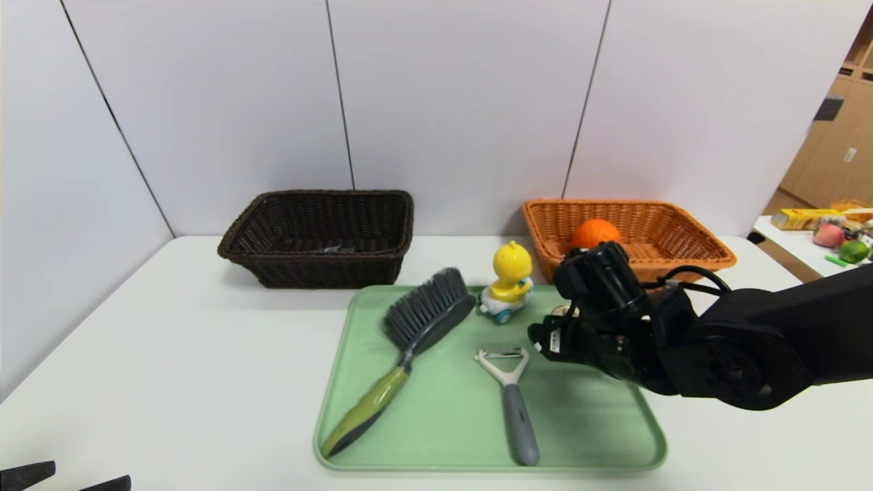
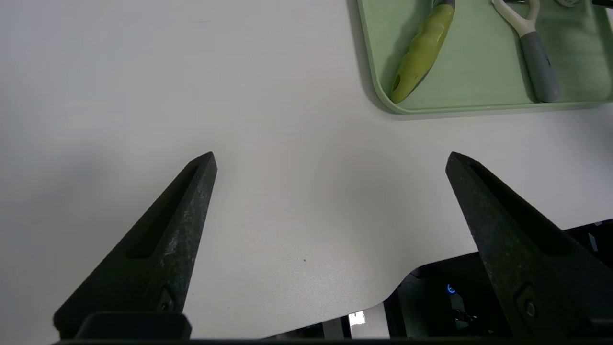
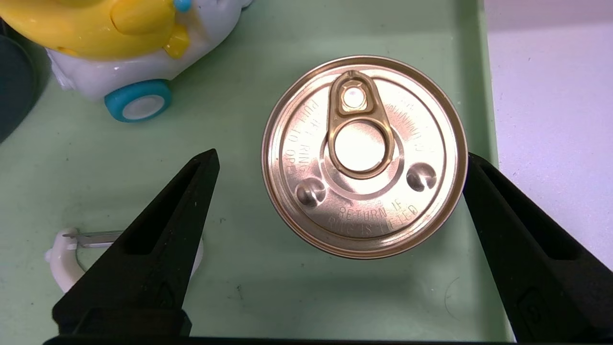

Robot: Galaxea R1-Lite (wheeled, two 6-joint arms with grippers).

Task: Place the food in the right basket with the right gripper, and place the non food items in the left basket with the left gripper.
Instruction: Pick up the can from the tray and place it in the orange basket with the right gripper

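Note:
A gold pull-ring can (image 3: 383,211) stands upright at the back right of the green tray (image 1: 443,423). My right gripper (image 3: 342,155) is open just above it, with one finger on each side and one fingertip (image 3: 479,167) close to the rim. In the head view the right gripper (image 1: 566,334) hides most of the can. Also on the tray are a grey brush (image 1: 426,314), a white and grey peeler (image 1: 511,389) and a yellow duck toy (image 1: 510,279). An orange (image 1: 595,233) lies in the orange basket (image 1: 682,232). My left gripper (image 2: 331,155) is open and empty over the front left of the table.
A dark brown basket (image 1: 273,225) stands at the back left with a small grey item (image 1: 334,249) inside. A side table (image 1: 784,242) with assorted food items is at the far right. White wall panels close off the back.

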